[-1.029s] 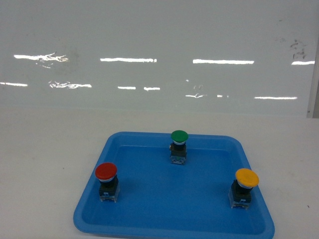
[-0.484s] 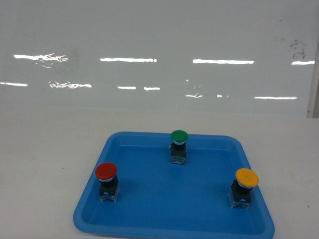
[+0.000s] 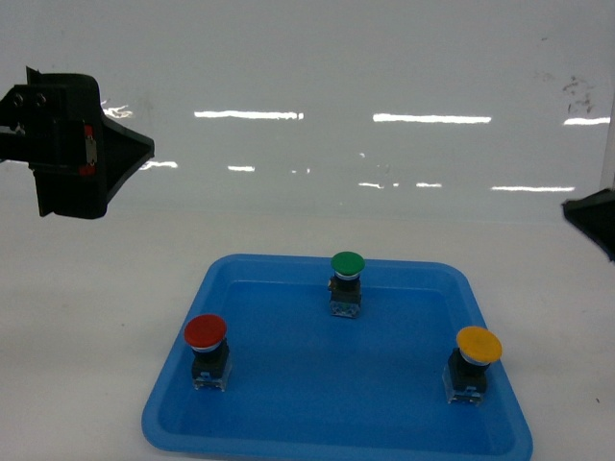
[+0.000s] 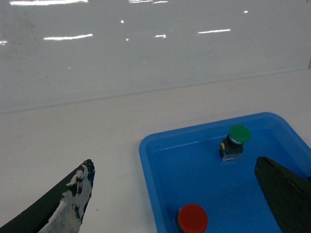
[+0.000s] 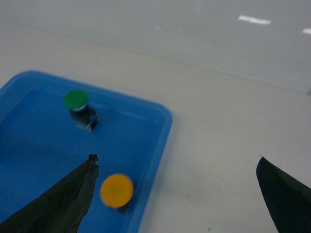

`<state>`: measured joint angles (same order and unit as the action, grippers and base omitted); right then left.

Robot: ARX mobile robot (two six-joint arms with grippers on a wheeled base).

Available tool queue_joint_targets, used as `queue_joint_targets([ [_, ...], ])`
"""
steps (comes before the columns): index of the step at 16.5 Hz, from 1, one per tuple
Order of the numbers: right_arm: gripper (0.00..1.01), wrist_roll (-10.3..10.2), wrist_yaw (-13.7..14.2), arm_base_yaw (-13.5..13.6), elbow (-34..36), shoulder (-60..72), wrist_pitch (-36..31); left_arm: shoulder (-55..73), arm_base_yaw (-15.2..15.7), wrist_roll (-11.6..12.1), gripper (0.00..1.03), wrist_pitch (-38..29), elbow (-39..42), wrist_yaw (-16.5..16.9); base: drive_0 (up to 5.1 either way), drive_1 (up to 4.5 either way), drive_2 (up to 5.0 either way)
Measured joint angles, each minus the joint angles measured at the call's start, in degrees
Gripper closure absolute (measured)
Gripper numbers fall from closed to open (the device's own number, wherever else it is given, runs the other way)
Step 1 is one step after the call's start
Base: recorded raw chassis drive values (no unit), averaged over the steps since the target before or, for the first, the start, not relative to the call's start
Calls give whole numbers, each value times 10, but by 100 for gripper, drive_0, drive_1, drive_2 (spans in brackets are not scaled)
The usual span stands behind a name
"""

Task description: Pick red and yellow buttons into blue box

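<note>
3 buttons (image 3: 346,284) upright in tray (image 3: 288,408), tray on table (image 3: 86,327).

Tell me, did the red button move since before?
No. In the head view the red button still stands upright at the left of the blue tray, as far from the green button as before.

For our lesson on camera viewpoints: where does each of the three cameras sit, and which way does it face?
Head: on the robot, slanting down at the blue tray; left gripper shows upper left.
Left wrist: above the table left of the tray, looking at the red button; both fingertips frame it.
Right wrist: above the tray's right edge, over the yellow button.
All share the green button.
</note>
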<state>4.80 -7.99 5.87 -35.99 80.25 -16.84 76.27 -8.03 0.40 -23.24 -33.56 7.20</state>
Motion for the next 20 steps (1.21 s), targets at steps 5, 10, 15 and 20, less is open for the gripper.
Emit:
queue_joint_targets([
  [5,3,7,-3,3,-12,19,7,-3,0,0,5,-1,0,0,0,0,0],
  [10,3,59,-3,-2,-54,113,28,-3,0,0,5,0,0,-1,0,0,0],
  [15,3,81,3,41,-80,185,21,-3,0,0,5,0,0,-1,0,0,0],
  [20,3,77,0,53,-127,256,31,-3,0,0,5,0,0,-1,0,0,0],
])
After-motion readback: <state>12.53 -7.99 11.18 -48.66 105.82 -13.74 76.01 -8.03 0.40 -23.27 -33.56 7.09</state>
